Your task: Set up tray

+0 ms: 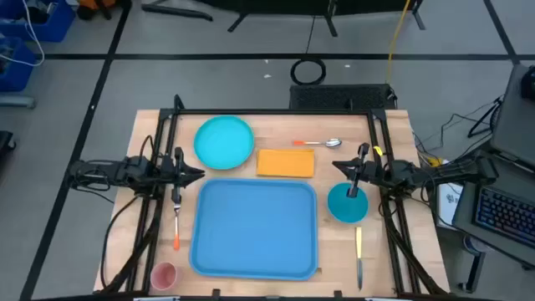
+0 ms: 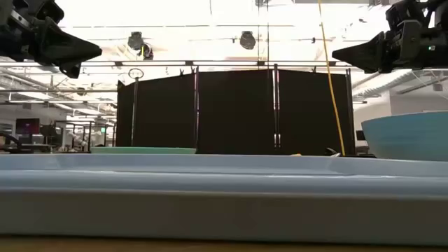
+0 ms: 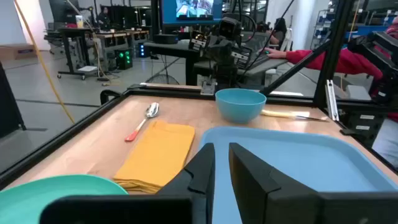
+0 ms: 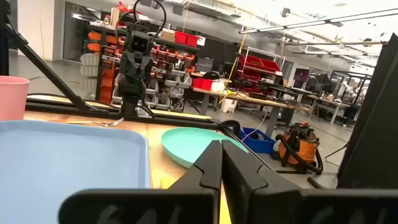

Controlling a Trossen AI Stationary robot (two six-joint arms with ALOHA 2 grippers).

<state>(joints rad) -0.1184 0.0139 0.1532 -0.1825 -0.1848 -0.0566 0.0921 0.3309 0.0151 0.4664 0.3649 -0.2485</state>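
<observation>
Blue, flat plastic tray [image 1: 255, 226] with a raised rim lies empty mid-table toward the near edge; it looks light, stiff and slick, best pinched at the rim. Left claw [image 1: 199, 173], slightly parted, and right claw [image 1: 338, 170], pressed together, hover beside it, holding nothing.

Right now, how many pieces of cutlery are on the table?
3: a fork left of the tray, a spoon behind the napkin, a knife right of the tray.

Wooden table [image 1: 393, 251], blue tray [image 1: 255, 226], turquoise plate [image 1: 224, 140], orange napkin [image 1: 286, 163], bowl [image 1: 347, 204], cutlery, pink cup [image 1: 163, 275]
</observation>
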